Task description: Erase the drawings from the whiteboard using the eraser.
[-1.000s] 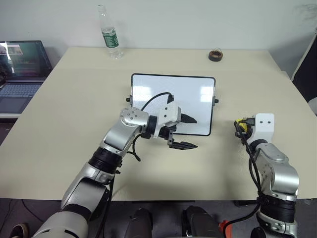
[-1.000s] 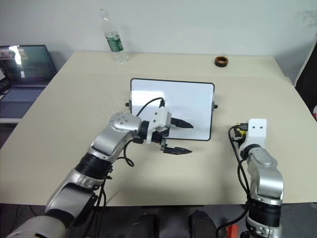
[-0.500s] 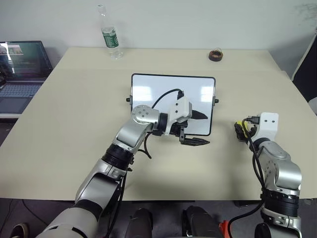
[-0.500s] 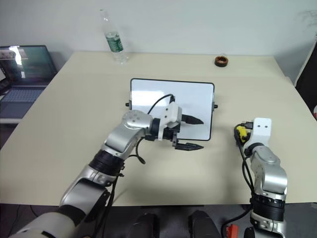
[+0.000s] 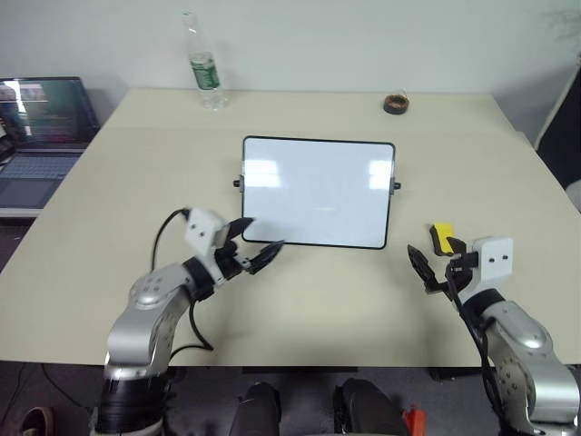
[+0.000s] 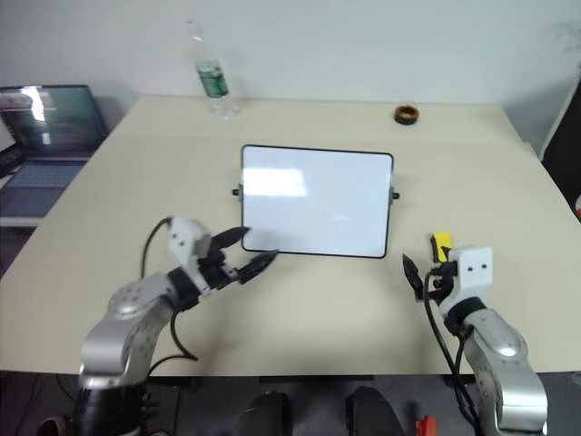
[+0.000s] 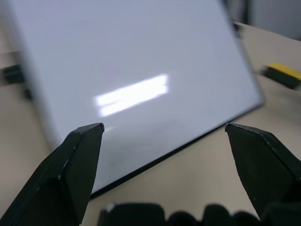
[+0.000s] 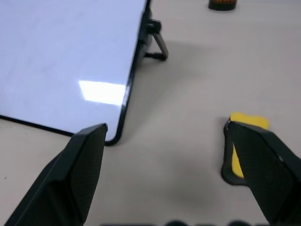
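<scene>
The whiteboard stands propped at a tilt mid-table, glossy white in a thin black frame. The drawings cannot be made out on it; I see a faint grey trace near its middle and window glare. The eraser, a small yellow block with a dark underside, lies on the table just right of the board's near right corner. My right gripper hovers open just in front of the eraser, holding nothing. My left gripper is open and empty at the board's near left corner, pointing across the whiteboard.
A plastic water bottle stands at the table's far left edge. A small dark ring sits far right. An open laptop rests on a lower surface beyond the table's left edge.
My left arm swung off the board, back to its near left corner. My right gripper opened, left the eraser on the table and drew back toward me.
</scene>
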Action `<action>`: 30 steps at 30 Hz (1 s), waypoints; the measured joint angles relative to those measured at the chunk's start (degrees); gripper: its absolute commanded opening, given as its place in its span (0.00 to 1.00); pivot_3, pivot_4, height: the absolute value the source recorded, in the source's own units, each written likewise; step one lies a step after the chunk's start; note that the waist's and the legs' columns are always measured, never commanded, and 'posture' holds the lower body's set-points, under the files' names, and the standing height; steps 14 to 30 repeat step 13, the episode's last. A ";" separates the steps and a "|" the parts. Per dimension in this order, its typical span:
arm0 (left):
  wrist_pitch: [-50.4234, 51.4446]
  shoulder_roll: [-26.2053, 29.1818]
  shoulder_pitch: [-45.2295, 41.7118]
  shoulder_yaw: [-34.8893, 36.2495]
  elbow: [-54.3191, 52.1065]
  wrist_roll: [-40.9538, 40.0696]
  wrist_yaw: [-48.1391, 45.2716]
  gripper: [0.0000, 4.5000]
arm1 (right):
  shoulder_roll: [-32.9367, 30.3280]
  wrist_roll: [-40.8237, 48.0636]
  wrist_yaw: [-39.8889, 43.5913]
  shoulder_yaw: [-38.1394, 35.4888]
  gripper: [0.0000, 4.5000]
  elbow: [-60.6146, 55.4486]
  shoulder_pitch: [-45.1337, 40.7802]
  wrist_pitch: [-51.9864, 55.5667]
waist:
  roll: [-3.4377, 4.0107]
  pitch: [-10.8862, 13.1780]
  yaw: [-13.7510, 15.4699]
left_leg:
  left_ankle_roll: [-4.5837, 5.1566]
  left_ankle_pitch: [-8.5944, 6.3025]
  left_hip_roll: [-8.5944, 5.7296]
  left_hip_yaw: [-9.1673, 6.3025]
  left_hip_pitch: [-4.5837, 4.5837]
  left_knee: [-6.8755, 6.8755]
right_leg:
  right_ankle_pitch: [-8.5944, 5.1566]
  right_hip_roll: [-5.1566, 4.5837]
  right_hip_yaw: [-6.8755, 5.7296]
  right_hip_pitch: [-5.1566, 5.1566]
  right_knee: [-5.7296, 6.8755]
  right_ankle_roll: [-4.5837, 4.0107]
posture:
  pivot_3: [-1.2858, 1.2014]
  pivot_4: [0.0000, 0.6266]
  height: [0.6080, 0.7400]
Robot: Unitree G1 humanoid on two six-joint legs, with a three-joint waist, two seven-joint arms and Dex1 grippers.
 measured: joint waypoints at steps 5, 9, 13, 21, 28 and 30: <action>-4.48 -4.55 7.88 0.30 -1.09 6.38 10.59 1.00 | 1.24 1.00 1.55 -1.80 0.99 3.32 7.02 -10.89 | 0.00 -0.02 0.29 | 0.00 0.00 -0.01 0.03 0.08 -0.01 | 0.01 -0.01 0.06 0.04 0.04 0.01 | 0.52 0.24 1.00; -6.63 -5.61 12.40 0.33 -1.02 7.38 12.65 1.00 | 5.46 1.53 -0.57 -1.38 0.99 1.83 14.45 -13.25 | -0.01 -0.05 0.20 | -0.03 -0.01 0.06 -0.04 0.09 -0.13 | -0.09 0.04 -0.03 -0.06 0.09 -0.19 | 0.52 0.24 1.00; -8.43 -5.59 10.23 0.00 -0.57 7.62 13.75 1.00 | 4.56 1.88 -0.73 -0.95 0.99 1.66 13.03 -13.14 | 0.02 -0.06 -0.12 | -0.03 0.00 0.00 0.01 0.20 -0.08 | -0.10 0.08 0.01 0.03 0.12 -0.17 | 0.52 0.24 1.00; -8.43 -5.59 10.23 0.00 -0.57 7.62 13.75 1.00 | 4.56 1.88 -0.73 -0.95 0.99 1.66 13.03 -13.14 | 0.02 -0.06 -0.12 | -0.03 0.00 0.00 0.01 0.20 -0.08 | -0.10 0.08 0.01 0.03 0.12 -0.17 | 0.52 0.24 1.00; -8.43 -5.59 10.23 0.00 -0.57 7.62 13.75 1.00 | 4.56 1.88 -0.73 -0.95 0.99 1.66 13.03 -13.14 | 0.02 -0.06 -0.12 | -0.03 0.00 0.00 0.01 0.20 -0.08 | -0.10 0.08 0.01 0.03 0.12 -0.17 | 0.52 0.24 1.00; -8.43 -5.59 10.23 0.00 -0.57 7.62 13.75 1.00 | 4.56 1.88 -0.73 -0.95 0.99 1.66 13.03 -13.14 | 0.02 -0.06 -0.12 | -0.03 0.00 0.00 0.01 0.20 -0.08 | -0.10 0.08 0.01 0.03 0.12 -0.17 | 0.52 0.24 1.00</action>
